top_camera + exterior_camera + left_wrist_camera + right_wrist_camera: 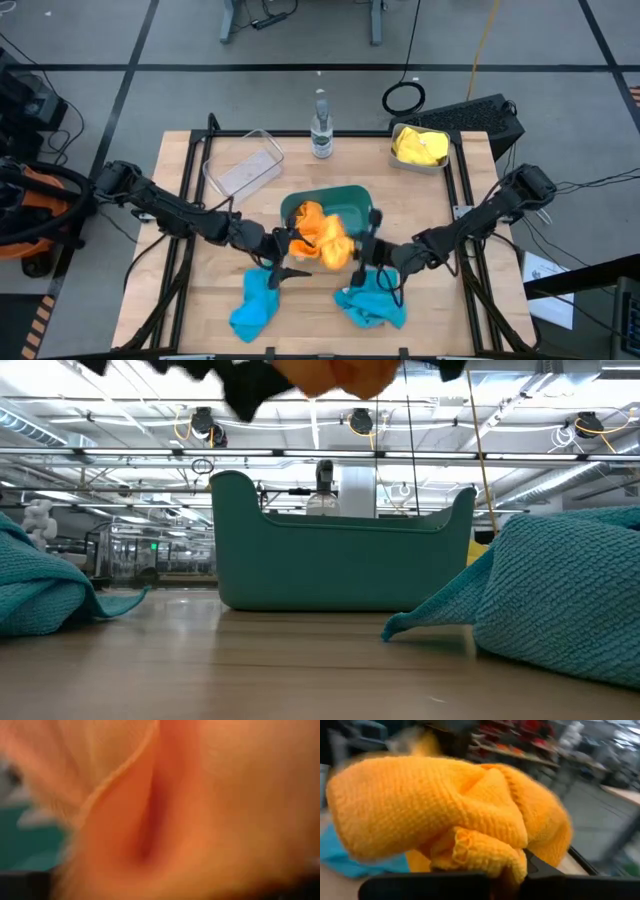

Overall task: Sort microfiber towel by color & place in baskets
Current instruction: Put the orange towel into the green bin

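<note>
Teal towels [253, 305] [372, 303]: two, lying crumpled on the desk [180, 200] at its near edge.
Right gripper [366, 249]: clamped on the orange towel [325, 235], held above the desk.
Left gripper [283, 248]: fingers spread, touching the orange towel's other side.
Teal basket [350, 197]: mid-desk, just behind the orange towel.
Clear basket [243, 163]: far left.
Grey basket [402, 155]: far right, holding a yellow towel [420, 146].
Bottle [320, 128]: upright between the two far baskets.

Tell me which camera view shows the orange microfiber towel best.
The high view: the whole orange microfiber towel hangs between both grippers by the teal basket. The right wrist view shows its weave close up, the left wrist view only an orange blur, the low view just its bottom edge.
</note>
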Controlling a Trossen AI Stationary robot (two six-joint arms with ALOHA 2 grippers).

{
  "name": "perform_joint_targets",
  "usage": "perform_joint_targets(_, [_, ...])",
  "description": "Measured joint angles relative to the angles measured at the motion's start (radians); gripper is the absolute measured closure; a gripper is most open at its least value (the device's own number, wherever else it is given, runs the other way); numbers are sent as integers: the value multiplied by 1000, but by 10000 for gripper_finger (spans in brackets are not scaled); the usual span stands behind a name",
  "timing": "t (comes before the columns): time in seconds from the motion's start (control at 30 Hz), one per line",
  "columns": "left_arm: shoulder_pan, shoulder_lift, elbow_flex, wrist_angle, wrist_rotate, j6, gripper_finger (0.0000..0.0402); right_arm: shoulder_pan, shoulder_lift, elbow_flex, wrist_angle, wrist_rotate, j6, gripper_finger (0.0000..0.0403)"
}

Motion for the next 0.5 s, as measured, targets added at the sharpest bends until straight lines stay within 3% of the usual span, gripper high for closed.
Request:
perform_joint_targets(0.1, [2, -56, 0, -155, -158, -12, 70, -1, -36, -1, -145, 59, 78, 390])
perform_joint_targets(0.23, [-4, -93, 0, -338, -321, -65, 68, -29, -71, 0, -284, 59, 197, 387])
perform_joint_targets(0.37, [-12, -123, 1, -405, -384, -94, 68, -110, -62, -2, -411, 31, 345, 387])
perform_joint_targets(0.5, [-40, -137, 0, -427, -387, -115, 68, -215, -29, -1, -471, -139, 469, 386])
